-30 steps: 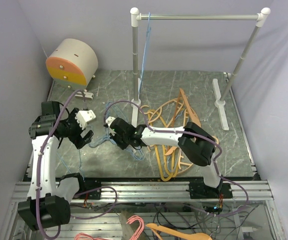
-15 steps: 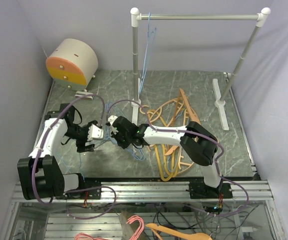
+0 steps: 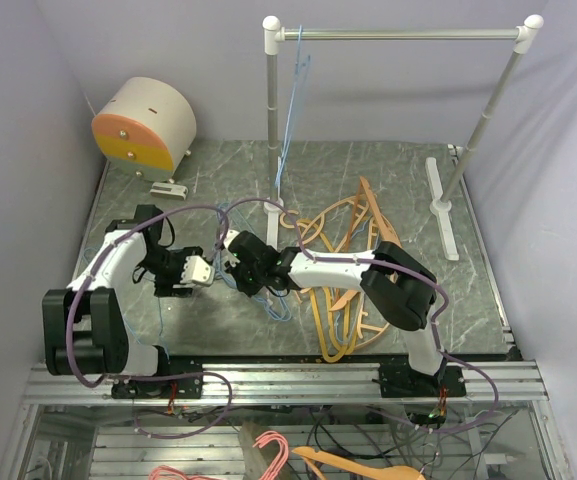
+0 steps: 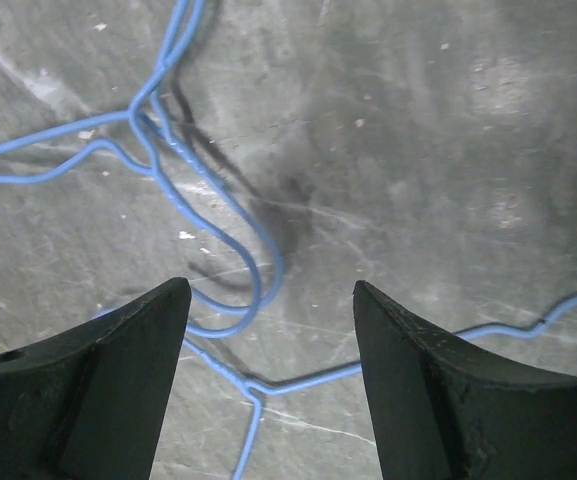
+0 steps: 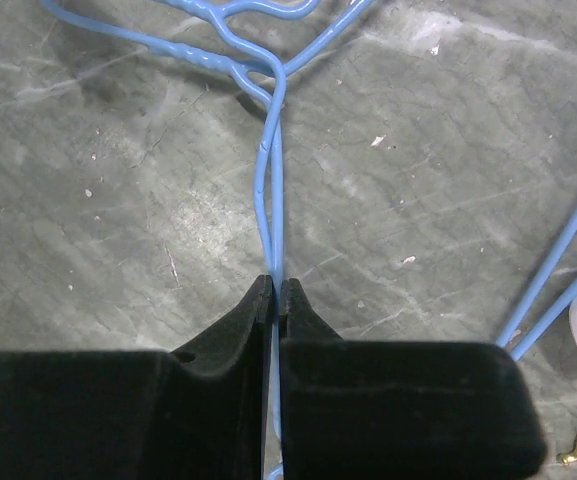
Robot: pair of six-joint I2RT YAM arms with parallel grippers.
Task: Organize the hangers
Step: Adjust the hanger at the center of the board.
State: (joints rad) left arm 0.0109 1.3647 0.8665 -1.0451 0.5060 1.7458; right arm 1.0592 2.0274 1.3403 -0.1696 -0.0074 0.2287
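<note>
Several light-blue wire hangers (image 3: 271, 300) lie tangled on the grey table between my grippers. One more blue hanger (image 3: 292, 100) hangs on the rail. A pile of orange hangers (image 3: 343, 255) lies to the right. My right gripper (image 3: 236, 262) is shut on a blue hanger's wire (image 5: 278, 150), which runs between its closed jaws (image 5: 275, 285). My left gripper (image 3: 200, 272) is open and low over the table. In the left wrist view a blue hanger's hook (image 4: 266, 262) lies between and just ahead of its spread jaws (image 4: 268, 290), untouched.
A clothes rack stands at the back, its rail (image 3: 398, 34) high between two posts and a white foot (image 3: 443, 205) on the right. A round cream and orange box (image 3: 143, 125) sits at the far left, a small white piece (image 3: 168, 188) in front of it.
My left arm has swung in from the left and come down next to the right gripper, over the blue wire hangers. The right gripper has stayed shut and nearly still.
</note>
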